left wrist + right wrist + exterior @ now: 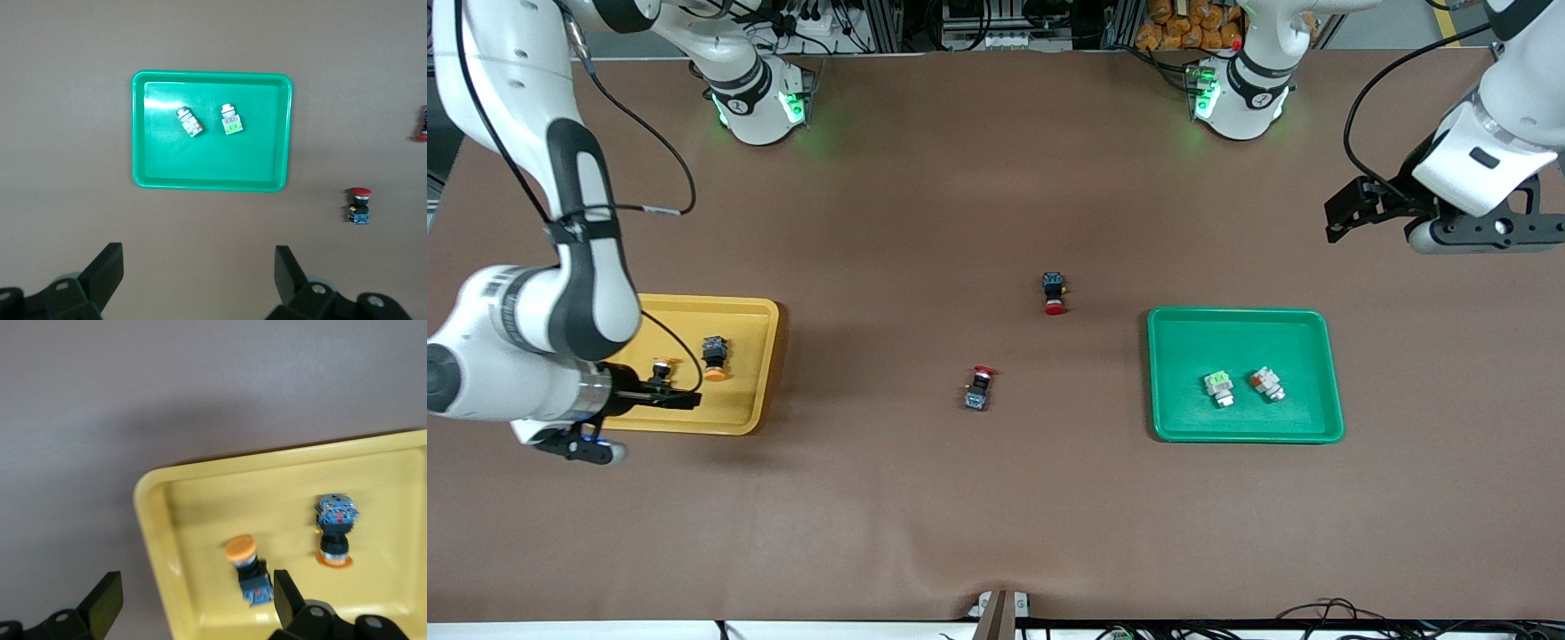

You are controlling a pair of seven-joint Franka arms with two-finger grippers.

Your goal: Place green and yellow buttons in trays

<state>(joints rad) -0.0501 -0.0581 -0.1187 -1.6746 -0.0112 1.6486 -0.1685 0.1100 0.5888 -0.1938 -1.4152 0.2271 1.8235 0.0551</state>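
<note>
Two trays are seen: one yellow tray [756, 356] and one green tray [1183, 338]. Two yellow-capped buttons [713, 357] are counted in the former, two pale-green buttons [1218, 388] in the latter. Two red-capped switches [1055, 293] are counted on the table [996, 516].

Flat brown matte table cover [925, 498] was plain, no pattern; shallow yellow plastic tray [758, 313] held two black-blue switches with round orange-yellow caps [713, 357] [661, 366], and shallow green plastic tray [1183, 324] held two whitish pale-green switches, one with a green patch [1218, 388], one with an orange-red patch [1267, 383]. Two dark switches with red caps [1055, 293] [978, 389] showed blue at the body ends. Glossy white robot arms with black joints [578, 267] carried black grippers [193, 280] [193, 603]; bases glowed green.
</note>
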